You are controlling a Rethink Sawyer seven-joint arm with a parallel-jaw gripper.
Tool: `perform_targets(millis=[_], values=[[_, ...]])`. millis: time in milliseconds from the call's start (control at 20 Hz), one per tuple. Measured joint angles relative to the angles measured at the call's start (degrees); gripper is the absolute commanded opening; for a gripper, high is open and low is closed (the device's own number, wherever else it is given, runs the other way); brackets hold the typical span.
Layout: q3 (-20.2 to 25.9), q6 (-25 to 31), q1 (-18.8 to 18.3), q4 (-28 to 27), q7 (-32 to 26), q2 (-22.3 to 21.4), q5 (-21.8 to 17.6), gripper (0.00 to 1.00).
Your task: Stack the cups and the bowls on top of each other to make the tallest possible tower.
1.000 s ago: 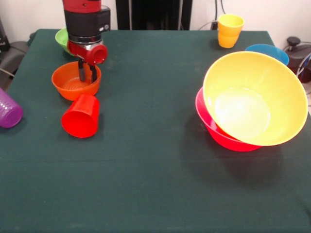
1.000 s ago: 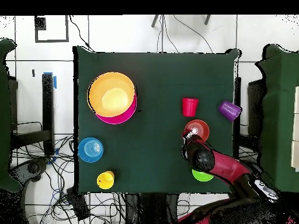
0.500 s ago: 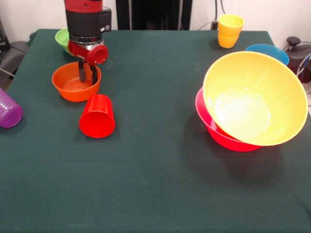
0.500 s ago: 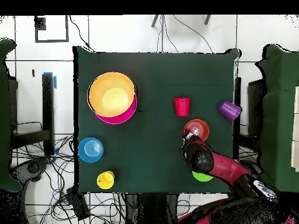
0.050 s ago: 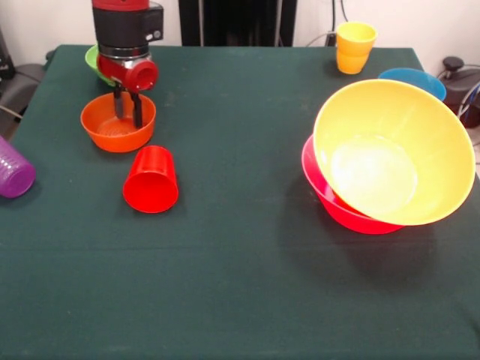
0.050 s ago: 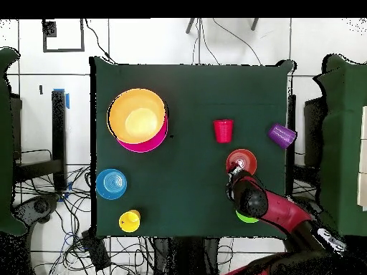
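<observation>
My gripper (image 5: 127, 111) hangs open over the small orange bowl (image 5: 112, 135), fingertips down inside it and holding nothing. In the overhead view the gripper (image 6: 234, 170) sits at that bowl's (image 6: 244, 157) edge. A red cup (image 5: 151, 180) lies on its side just in front of the bowl, mouth toward the camera. A purple cup (image 5: 11, 169) lies at the left edge. A green bowl (image 5: 93, 58) peeks out behind the arm. The large yellow-orange bowl (image 5: 394, 154) leans tilted inside the pink bowl (image 5: 334, 201). A yellow cup (image 5: 355, 37) stands upright at the back.
A blue bowl (image 5: 416, 78) sits behind the big yellow-orange one, near the table's right edge. The dark green cloth (image 5: 240, 285) covers the whole table. In the overhead view the red cup (image 6: 223, 130) and purple cup (image 6: 282, 134) lie apart from each other.
The red cup rolled right, away from the orange bowl, then came to rest. The gripper rose slightly and shifted left and back over the bowl.
</observation>
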Motion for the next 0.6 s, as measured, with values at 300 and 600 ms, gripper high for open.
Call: perform_targets(millis=[300,600], values=[[0.9,3.2,-1.7,0.5,0.0,-2.4,0.0,1.00],[1.4,5.1,-2.0,0.6,0.0,-4.5,0.0,1.00]])
